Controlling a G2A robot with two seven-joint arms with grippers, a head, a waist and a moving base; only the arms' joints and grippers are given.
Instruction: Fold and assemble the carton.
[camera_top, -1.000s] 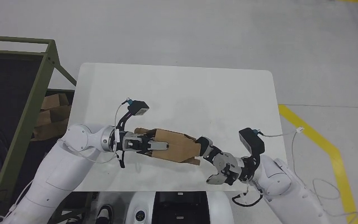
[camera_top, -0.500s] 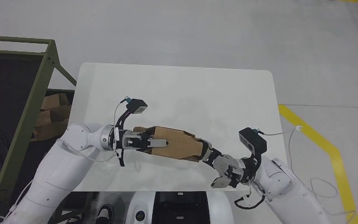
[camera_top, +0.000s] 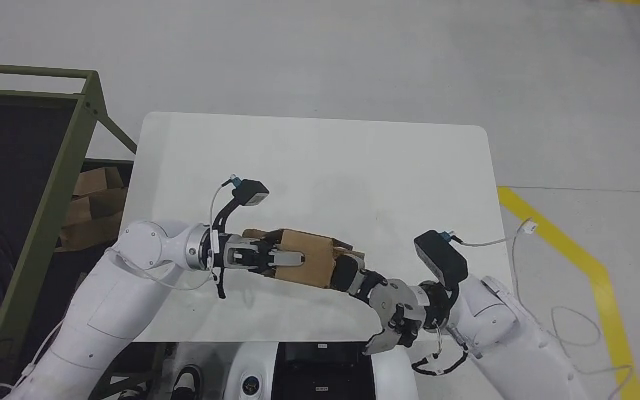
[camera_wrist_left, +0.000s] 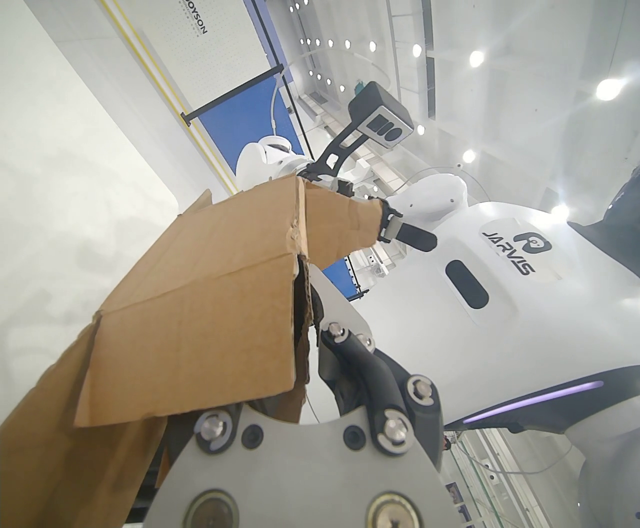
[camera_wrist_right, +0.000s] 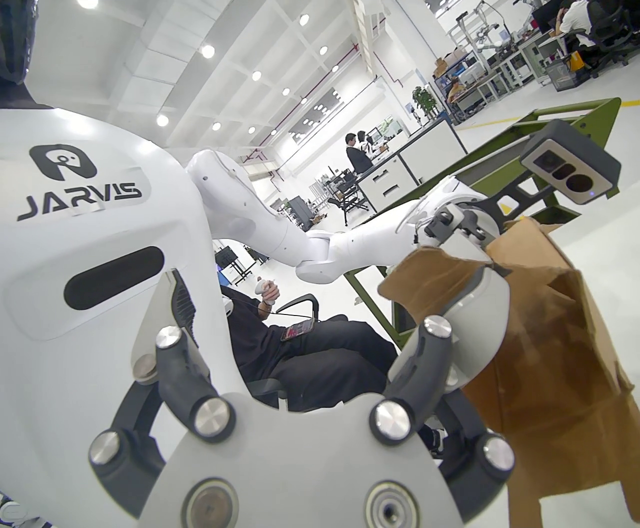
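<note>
White rectangular tabletop (camera_top: 400, 170), with the part-folded brown corrugated cardboard carton (camera_top: 312, 262) held near its robot-side edge between the claws. The left claw (camera_top: 272, 256) was closed on a carton wall. The right claw (camera_top: 345, 272) was spread wide, one finger (camera_wrist_right: 482, 305) laid against an end flap (camera_wrist_right: 420, 277). It was judged that the flap should be pressed along its fold while the left grip was kept steady, lest the frayed crease (camera_wrist_left: 296, 240) be split. The carton's place on the tabletop was given by the top view, the spread of the right fingers by the right wrist view, the frayed crease by the left wrist view.
</note>
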